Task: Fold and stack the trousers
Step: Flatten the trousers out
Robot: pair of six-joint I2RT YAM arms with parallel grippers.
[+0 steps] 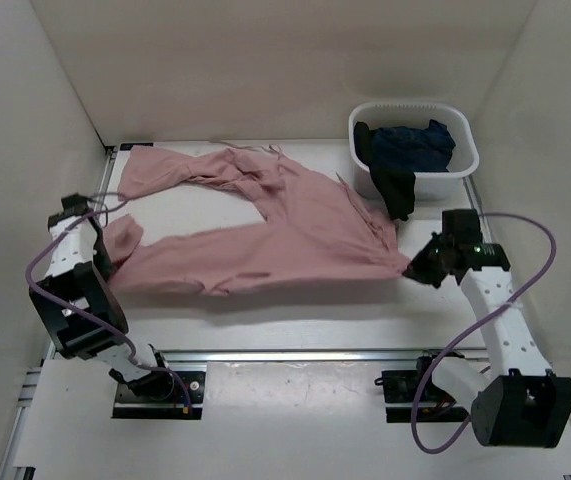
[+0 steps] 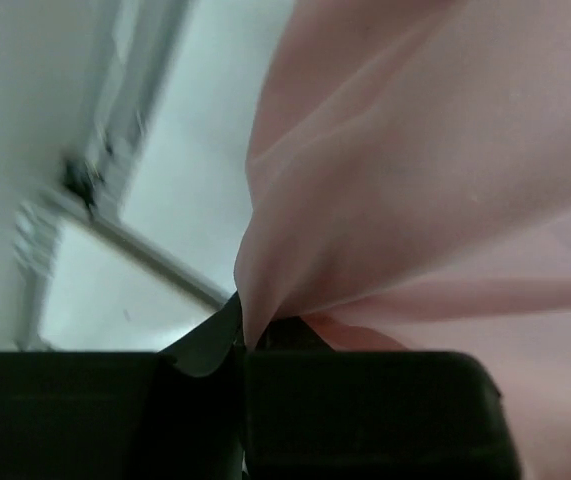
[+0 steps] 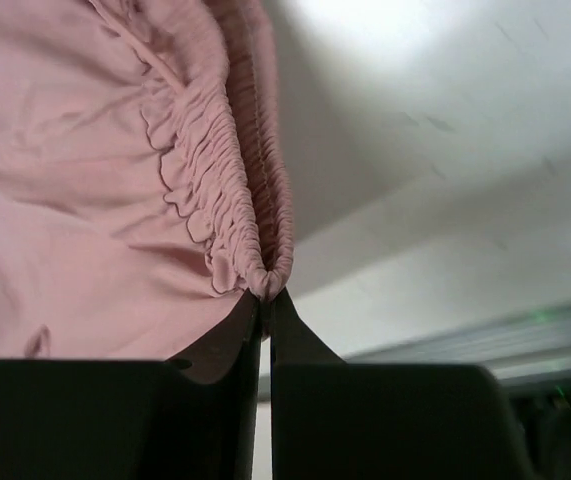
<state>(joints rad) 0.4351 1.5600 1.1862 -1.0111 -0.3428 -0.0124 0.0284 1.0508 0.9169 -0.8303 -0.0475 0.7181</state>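
Those pink trousers (image 1: 285,230) look thin and floppy, so left tool (image 2: 245,335) is clamped on a leg end (image 1: 125,238), right tool (image 3: 267,297) on the gathered waistband (image 3: 235,200).

Black-and-white arms (image 1: 500,320), purple cables (image 1: 554,245)

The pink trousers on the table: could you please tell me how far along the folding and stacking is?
Done: the trousers lie spread on the table, legs apart. In hand: the right gripper is shut on the gathered waistband, and the left gripper pinches fabric at the near leg's end. Left: no fold is made yet, and stacking follows.
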